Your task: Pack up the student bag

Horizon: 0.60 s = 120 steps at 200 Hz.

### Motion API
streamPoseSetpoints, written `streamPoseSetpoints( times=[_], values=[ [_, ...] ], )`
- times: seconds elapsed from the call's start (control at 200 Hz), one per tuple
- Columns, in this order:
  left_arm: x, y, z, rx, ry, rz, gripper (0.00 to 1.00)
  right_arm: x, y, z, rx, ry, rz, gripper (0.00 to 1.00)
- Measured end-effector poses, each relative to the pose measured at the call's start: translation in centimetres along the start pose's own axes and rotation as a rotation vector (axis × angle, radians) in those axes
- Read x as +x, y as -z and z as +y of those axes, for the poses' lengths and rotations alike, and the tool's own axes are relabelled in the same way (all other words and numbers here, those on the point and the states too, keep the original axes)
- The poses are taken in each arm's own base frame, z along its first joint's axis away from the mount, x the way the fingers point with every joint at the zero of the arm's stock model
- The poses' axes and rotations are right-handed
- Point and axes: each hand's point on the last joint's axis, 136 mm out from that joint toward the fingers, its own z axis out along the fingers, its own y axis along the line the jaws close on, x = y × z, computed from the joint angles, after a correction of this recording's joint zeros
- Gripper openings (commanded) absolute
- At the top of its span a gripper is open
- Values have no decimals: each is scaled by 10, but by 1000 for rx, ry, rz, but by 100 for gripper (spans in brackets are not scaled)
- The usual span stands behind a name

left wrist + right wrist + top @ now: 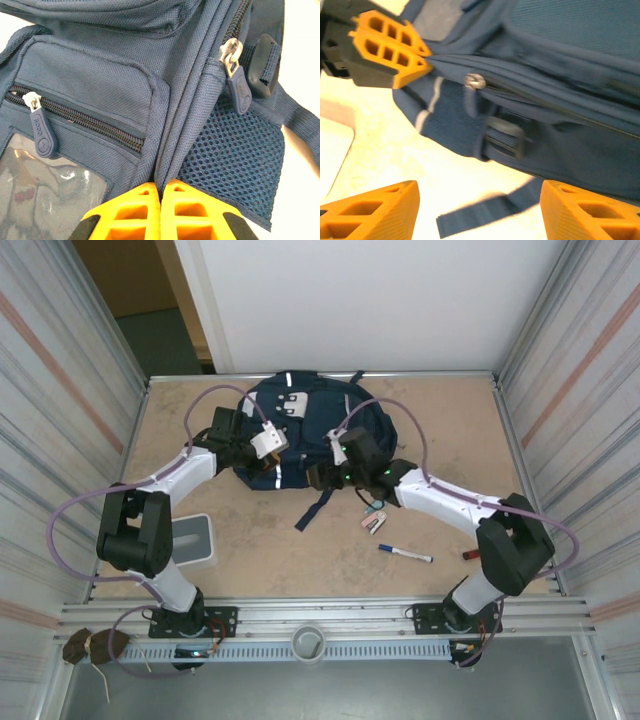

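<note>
The student bag (305, 420), a large navy backpack, lies at the back middle of the table. My left gripper (274, 456) is at its lower left corner. In the left wrist view its orange fingers (140, 210) are shut on a fold of bag fabric (165, 150) between a zipped front pocket (85, 117) and a mesh side pocket (235, 160). My right gripper (325, 472) hovers at the bag's near edge. It stands open (480, 210) over bare table, with a loose strap end (490, 212) below it. The right wrist view also has the left fingers (395, 47) pinching the bag.
A white box (195, 540) stands near the left arm. A small stapler, a light-blue item, a marker (405, 554) and a red item (470, 554) lie on the table by the right arm. Metal walls close in both sides.
</note>
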Motion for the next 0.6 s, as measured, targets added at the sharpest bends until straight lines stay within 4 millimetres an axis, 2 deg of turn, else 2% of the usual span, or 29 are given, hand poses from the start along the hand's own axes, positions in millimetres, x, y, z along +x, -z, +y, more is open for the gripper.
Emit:
streamPoseSetpoints(
  times=[0.115,0.276,0.436,0.601],
  values=[
    [-1,0,-4,21,18,-9,0,9,-23,14,27,60,-15,58],
    [-2,0,-5,26,29,-14,0,18,-50,13,134,119,-26,51],
    [-2,1,-4,32,33,-23,0,5,-57,2,225,131,-84,50],
    [-4,2,-4,34,36,-29,0,-13,-62,-1,270,147,-138,50]
  ],
)
